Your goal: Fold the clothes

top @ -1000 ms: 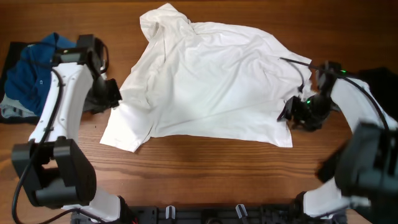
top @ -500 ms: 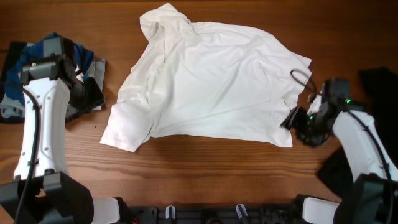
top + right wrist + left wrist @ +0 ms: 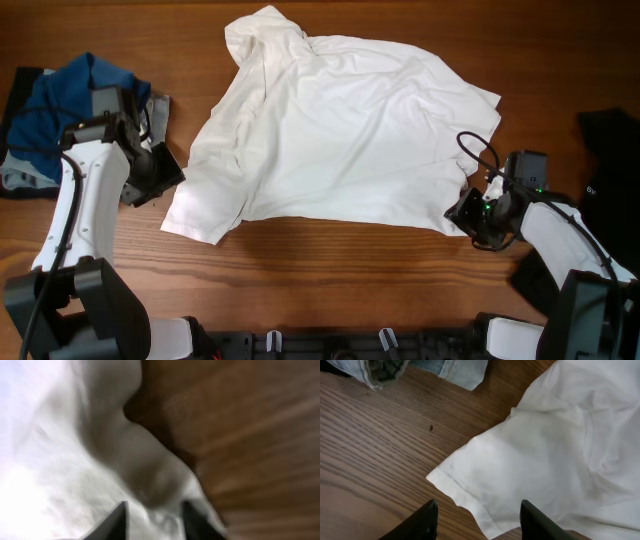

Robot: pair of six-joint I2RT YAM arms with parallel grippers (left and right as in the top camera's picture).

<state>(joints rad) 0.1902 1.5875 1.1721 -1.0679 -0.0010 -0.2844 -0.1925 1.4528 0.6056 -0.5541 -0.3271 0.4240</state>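
the large white short-sleeved cotton shirt lay spread flat over the middle of the brown wooden tabletop. its collar end pointed toward 10 o'clock and its hem ran along the 3 o'clock side. it was not yet folded, so the work looked to be at its start.

the left tool hung low over the shirt's short sleeve at 8 o'clock of the garment. its two dark fingers stood apart with nothing between them. the sleeve's hemmed edge lay on the wood just ahead of them, probably so the fingers could straddle it for a pinch.

the right tool sat at the shirt's 4 o'clock hem corner, down on the cloth. the blurred wrist view showed white fabric bunched between its fingers, but i could not tell whether they had clamped on it or only flanked it. two tools at opposite lower corners would suit lifting one edge evenly, so the fold stays square.

a black soft garment waited at the 3 o'clock edge, well apart from the shirt. a crumpled blue fabric garment lay at 10 o'clock, behind the left arm. both were likely parked there to keep the folding area free.
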